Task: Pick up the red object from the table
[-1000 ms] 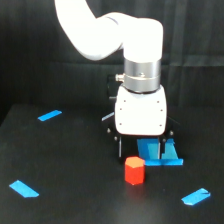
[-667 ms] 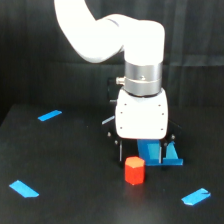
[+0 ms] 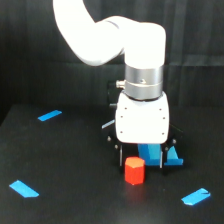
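The red object (image 3: 134,170), a small red-orange hexagonal block, stands upright on the black table (image 3: 70,165) just below the gripper's white body. My gripper (image 3: 142,159) hangs over it, slightly behind and to the exterior view's right. Its dark fingers (image 3: 120,154) reach down beside the block's top; the left one shows, the right one stands in front of blue pieces. The fingers look spread wider than the block, and the block rests on the table.
A flat blue square (image 3: 151,152) and a blue piece (image 3: 173,159) lie just behind the block under the gripper. Blue strips lie at the far left (image 3: 49,115), near left (image 3: 23,188) and near right (image 3: 195,196). A black curtain hangs behind.
The arm has come down, bringing the gripper closer over the red block. The block has not moved.
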